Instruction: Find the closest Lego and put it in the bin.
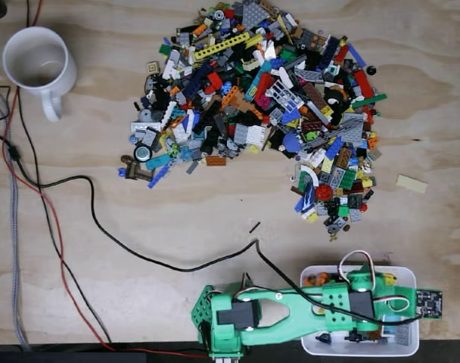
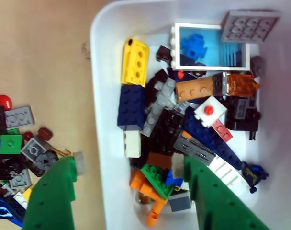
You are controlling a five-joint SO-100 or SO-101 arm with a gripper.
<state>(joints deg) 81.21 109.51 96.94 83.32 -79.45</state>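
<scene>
The bin (image 1: 406,274) is a shallow white tray at the bottom right of the fixed view, with several Lego pieces in it. The green arm reaches right from its base, and my gripper (image 1: 362,304) hangs over the bin, its fingertips hidden beneath the arm. In the wrist view my gripper (image 2: 128,165) is open, with nothing between its fingers. The left finger (image 2: 52,191) is over the table outside the bin's wall (image 2: 100,96); the right finger (image 2: 212,201) is over the pieces inside. A big heap of Lego (image 1: 260,98) lies farther up the table, and its edge (image 2: 16,153) shows beside the bin.
A white handled mug (image 1: 37,64) stands at the top left. Black, red and grey cables (image 1: 101,227) run along the left side to the arm's base (image 1: 222,333). A tan piece (image 1: 411,183) lies apart at the right, and a small black bit (image 1: 254,227) sits mid-table.
</scene>
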